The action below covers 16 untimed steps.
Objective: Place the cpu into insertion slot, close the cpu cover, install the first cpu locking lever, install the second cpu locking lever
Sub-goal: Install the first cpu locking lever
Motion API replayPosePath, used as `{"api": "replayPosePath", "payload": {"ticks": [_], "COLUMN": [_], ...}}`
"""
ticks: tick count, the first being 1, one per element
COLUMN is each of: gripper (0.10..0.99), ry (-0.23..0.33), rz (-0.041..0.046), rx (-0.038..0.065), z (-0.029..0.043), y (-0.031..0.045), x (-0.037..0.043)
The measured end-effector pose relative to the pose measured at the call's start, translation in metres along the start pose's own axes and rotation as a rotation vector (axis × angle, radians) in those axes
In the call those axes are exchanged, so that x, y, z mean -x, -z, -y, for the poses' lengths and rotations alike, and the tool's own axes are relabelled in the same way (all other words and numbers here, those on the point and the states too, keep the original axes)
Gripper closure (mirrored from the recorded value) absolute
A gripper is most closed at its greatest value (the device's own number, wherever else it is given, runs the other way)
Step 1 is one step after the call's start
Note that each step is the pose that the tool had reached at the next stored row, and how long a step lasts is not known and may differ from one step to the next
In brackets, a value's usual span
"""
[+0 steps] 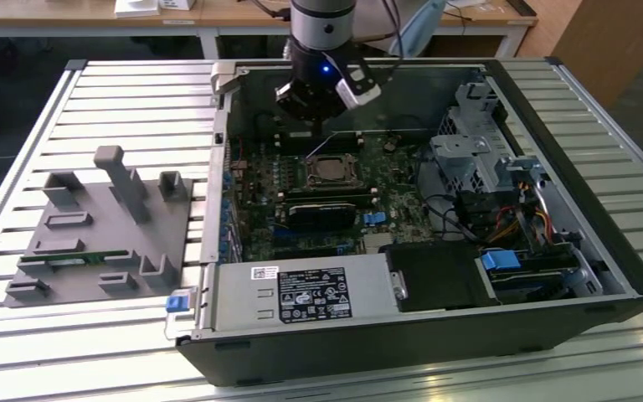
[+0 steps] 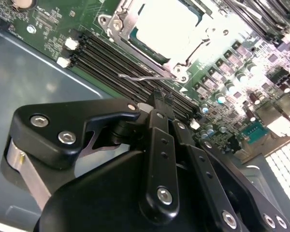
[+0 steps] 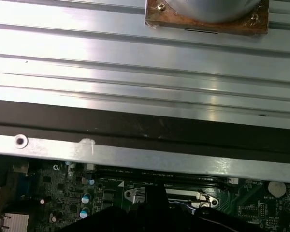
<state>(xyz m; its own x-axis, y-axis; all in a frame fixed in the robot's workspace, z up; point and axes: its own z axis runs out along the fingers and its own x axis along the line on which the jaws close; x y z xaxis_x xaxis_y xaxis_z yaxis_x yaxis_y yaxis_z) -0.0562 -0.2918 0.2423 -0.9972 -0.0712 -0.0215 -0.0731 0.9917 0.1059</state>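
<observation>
- On a counter point(image 1: 31, 335) of pale ribbed metal slats lies an open computer case point(image 1: 589, 243), its motherboard point(image 1: 257, 201) facing up.
- Beyond the slats, at 12 o'clock in the exterior view, stands a wooden desk point(image 1: 244, 17) on white legs, and a wooden panel point(image 1: 612, 42) fills the 1 o'clock corner.
- At 9 o'clock from the case sits a grey moulded fixture point(image 1: 98, 243) with upright posts.
- The claw point(image 1: 319, 126) hangs over the board just at 12 o'clock from the insertion slot point(image 1: 331, 170); in the second wrist view its black fingertips point(image 2: 157, 99) are together, holding nothing.
- The cpu point(image 2: 166, 21) sits in the slot, its dull silver top showing through the window of the cpu cover point(image 2: 176, 63), which lies flat around it.
- A thin wire locking lever point(image 2: 145, 76) juts out beside the frame, above the long black memory slots point(image 2: 111, 58), just beyond the fingertips.
- In the first wrist view the case's black edge point(image 3: 145, 128) crosses the ribbed counter.
- A labelled power supply point(image 1: 299, 295) sits at 6 o'clock within the case.
</observation>
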Motion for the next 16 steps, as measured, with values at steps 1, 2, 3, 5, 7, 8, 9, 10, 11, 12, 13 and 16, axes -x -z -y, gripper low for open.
{"api": "replayPosePath", "payload": {"ticks": [1, 2, 3, 5, 7, 8, 9, 10, 11, 12, 13, 16], "gripper": [0.98, 0.98, 0.98, 0.98, 0.98, 0.98, 0.98, 0.98, 0.98, 0.98, 0.98, 0.98], "ry": [-0.001, -0.002, -0.003, -0.006, -0.008, -0.009, -0.01, -0.011, -0.011, -0.012, -0.013, -0.016], "rz": [0.0002, 0.0003, 0.0004, 0.0007, 0.0009, 0.001, 0.0011, 0.0013, 0.0014, 0.0014, 0.0014, 0.0016], "rx": [0.001, 0.002, 0.002, 0.002, 0.002, 0.001, 0.001, 0.001, 0.001, 0.001, 0.001, 0.001], "z": [0.0001, 0.0003, 0.0004, 0.0006, 0.0008, 0.0009, 0.001, 0.001, 0.0011, 0.0012, 0.0013, 0.0014], "y": [-0.0005, -0.001, -0.0016, -0.0026, -0.0034, -0.0036, -0.0039, -0.0041, -0.0043, -0.0045, -0.0047, -0.0052], "x": [0.001, 0.002, 0.003, 0.0045, 0.0059, 0.0066, 0.0074, 0.0082, 0.009, 0.0098, 0.0105, 0.0122]}}
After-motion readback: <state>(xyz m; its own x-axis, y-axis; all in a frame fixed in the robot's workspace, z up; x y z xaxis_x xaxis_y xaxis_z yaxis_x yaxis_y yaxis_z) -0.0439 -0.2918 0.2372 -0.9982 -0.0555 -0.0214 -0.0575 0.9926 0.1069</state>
